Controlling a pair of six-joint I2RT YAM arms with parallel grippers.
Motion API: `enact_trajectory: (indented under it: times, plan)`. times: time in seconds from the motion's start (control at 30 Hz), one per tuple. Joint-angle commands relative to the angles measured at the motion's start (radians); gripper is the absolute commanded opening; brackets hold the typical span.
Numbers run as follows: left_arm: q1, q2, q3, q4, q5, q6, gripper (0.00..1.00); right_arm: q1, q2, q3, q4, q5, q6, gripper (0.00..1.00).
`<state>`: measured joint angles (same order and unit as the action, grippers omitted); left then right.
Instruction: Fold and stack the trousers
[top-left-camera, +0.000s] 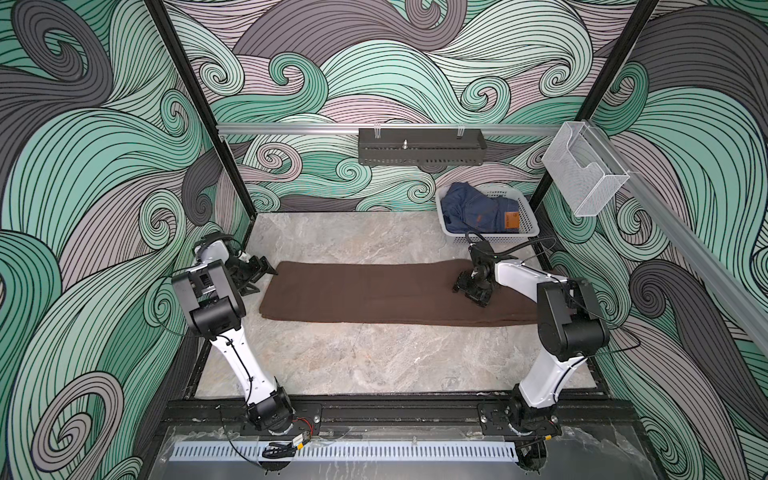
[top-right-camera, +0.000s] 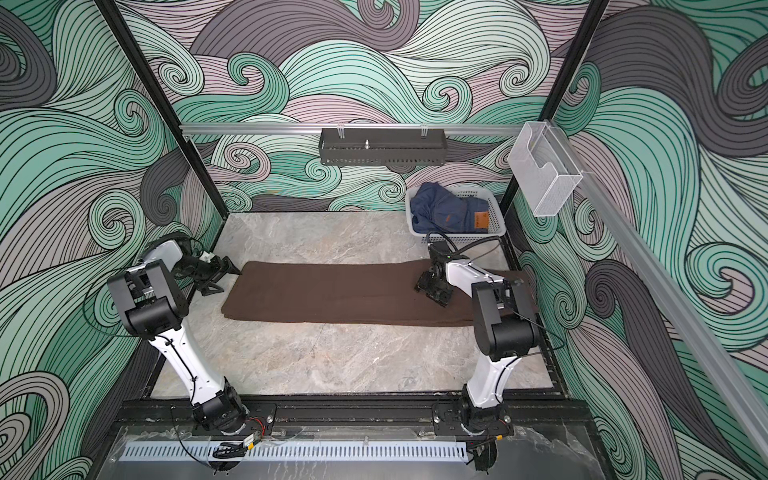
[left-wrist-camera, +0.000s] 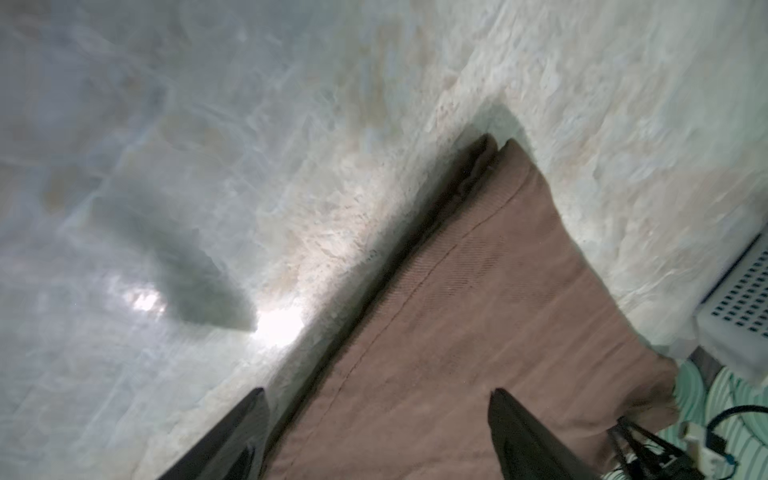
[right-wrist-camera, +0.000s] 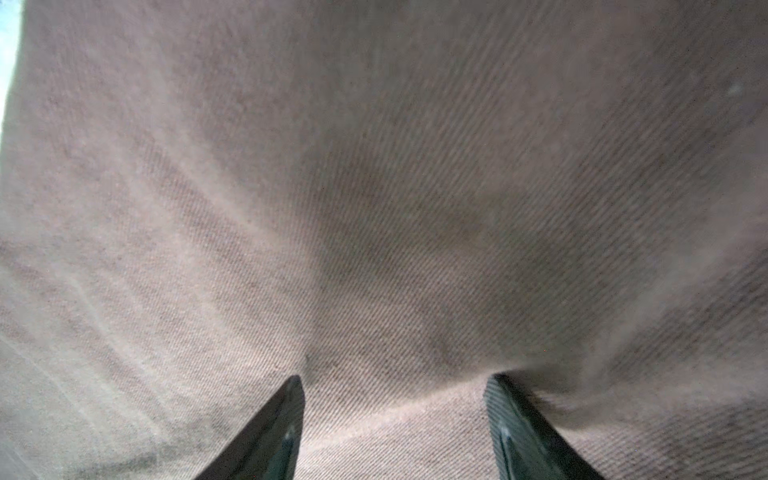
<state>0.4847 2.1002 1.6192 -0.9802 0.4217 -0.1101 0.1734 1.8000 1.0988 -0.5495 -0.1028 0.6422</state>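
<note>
Table (top-left-camera: 374, 365): marble-look top. Trousers (top-left-camera: 374, 291) are laid flat across its middle as a long brown band, with layered edges seen at the left end. White basket (top-left-camera: 494, 237) is set at the far right corner, near the trousers' right end, with blue jeans (top-left-camera: 473, 212) bundled inside. Black tray (top-left-camera: 419, 151) and clear mesh holder (top-left-camera: 582, 178) are hung on the rails. Left gripper (left-wrist-camera: 376, 392) is held spread at the trousers' left edge, nothing clamped. Right gripper (right-wrist-camera: 392, 378) is spread too, tips pressed on the fabric.
</note>
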Motion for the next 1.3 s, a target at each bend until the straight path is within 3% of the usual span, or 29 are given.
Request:
enact_trajectory:
  times: [0.0,0.4,0.67,0.9,1.03,1.27]
  plan:
    - [-0.019,0.029,0.049,-0.064,-0.065,0.061,0.81,-0.009,-0.014,-0.011,-0.076,0.039,-0.02,0.71]
    - [-0.042,0.084,0.077,-0.079,-0.15,0.098,0.79,-0.01,-0.025,-0.014,-0.074,0.003,-0.022,0.71]
    - [-0.078,0.128,0.079,-0.095,-0.07,0.12,0.77,-0.01,-0.029,-0.016,-0.071,-0.011,-0.019,0.71]
    - [-0.084,0.122,0.073,-0.108,-0.062,0.124,0.63,-0.009,-0.035,-0.016,-0.069,-0.018,-0.019,0.71]
    - [-0.084,0.115,0.077,-0.112,-0.067,0.122,0.4,-0.008,-0.029,-0.02,-0.062,-0.025,-0.016,0.71]
    - [-0.088,0.112,0.078,-0.111,-0.067,0.119,0.31,-0.005,-0.019,-0.024,-0.053,-0.032,-0.011,0.71]
